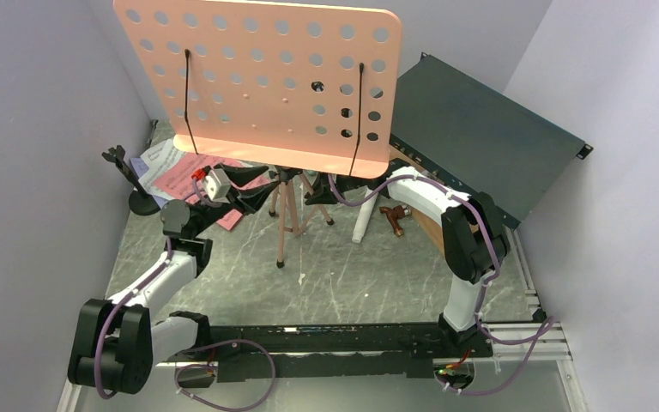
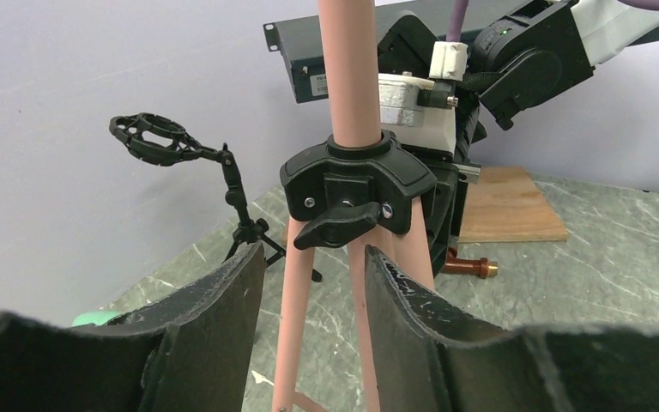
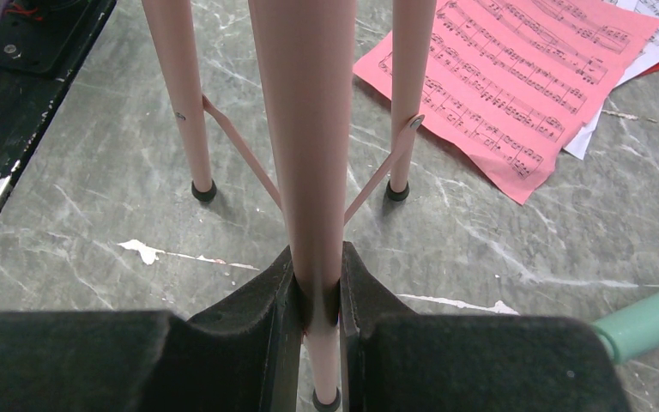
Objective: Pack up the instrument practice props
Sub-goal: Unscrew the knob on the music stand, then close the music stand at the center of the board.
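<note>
Standing upright on the grey marbled table (image 1: 377,275) is a pink perforated metal music tripod (image 1: 257,77), one leg pinched in the right gripper (image 3: 317,275), the left gripper (image 2: 313,292) half-wide, its jaws at the knob of a black plastic collar (image 2: 356,184).

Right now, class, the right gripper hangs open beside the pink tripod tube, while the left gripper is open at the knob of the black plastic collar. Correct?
No: the right wrist view shows the right gripper shut on the pink tripod tube. The left gripper is open at the knob of the black plastic collar.
</note>
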`<state>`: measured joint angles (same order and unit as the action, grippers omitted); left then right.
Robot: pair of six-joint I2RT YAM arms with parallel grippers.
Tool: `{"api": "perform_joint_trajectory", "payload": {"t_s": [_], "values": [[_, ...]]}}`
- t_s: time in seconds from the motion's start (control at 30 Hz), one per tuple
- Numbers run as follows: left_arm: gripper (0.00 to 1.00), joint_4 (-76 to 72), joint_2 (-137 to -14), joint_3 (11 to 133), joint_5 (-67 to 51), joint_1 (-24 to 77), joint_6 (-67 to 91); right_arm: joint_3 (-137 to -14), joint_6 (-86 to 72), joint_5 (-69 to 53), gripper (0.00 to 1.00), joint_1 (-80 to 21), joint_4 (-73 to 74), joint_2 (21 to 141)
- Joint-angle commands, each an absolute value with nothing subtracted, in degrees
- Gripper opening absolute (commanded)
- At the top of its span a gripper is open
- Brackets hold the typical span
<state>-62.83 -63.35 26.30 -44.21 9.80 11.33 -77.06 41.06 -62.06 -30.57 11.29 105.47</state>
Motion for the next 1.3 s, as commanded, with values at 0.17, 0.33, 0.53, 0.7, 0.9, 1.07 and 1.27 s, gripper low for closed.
{"api": "perform_joint_trajectory", "payload": {"t_s": [0.17, 0.33, 0.53, 0.7, 0.9, 1.07, 1.27], "values": [[0.52, -67.2, -62.8, 28.4, -43.6, 10.5, 11.8, -75.2, 44.6, -57.1, 0.08, -31.7, 19.3, 110.4], [0.51, -66.3, -61.6, 28.4, -42.7, 10.5, 10.9, -75.2, 44.6, -57.1, 0.08, -31.7, 19.3, 110.5], [0.47, -65.5, -61.1, 29.2, -43.3, 10.5, 10.9, -75.3, 44.6, -57.1, 0.08, -31.7, 19.5, 110.6], [0.39, -66.1, -61.6, 29.3, -44.5, 10.5, 12.1, -75.3, 44.7, -57.0, 0.08, -31.7, 19.5, 110.6], [0.05, -67.8, -62.4, 29.0, -45.5, 10.5, 15.4, -75.4, 44.8, -57.0, 0.08, -31.7, 19.7, 110.7], [0.00, -66.3, -61.6, 28.4, -41.8, 10.5, 23.2, -75.4, 45.0, -57.1, 0.08, -31.7, 19.9, 110.6], [0.37, -61.4, -57.0, 25.8, -34.0, 10.5, 29.0, -75.4, 44.7, -57.6, 0.08, -31.7, 20.0, 110.6]]}}
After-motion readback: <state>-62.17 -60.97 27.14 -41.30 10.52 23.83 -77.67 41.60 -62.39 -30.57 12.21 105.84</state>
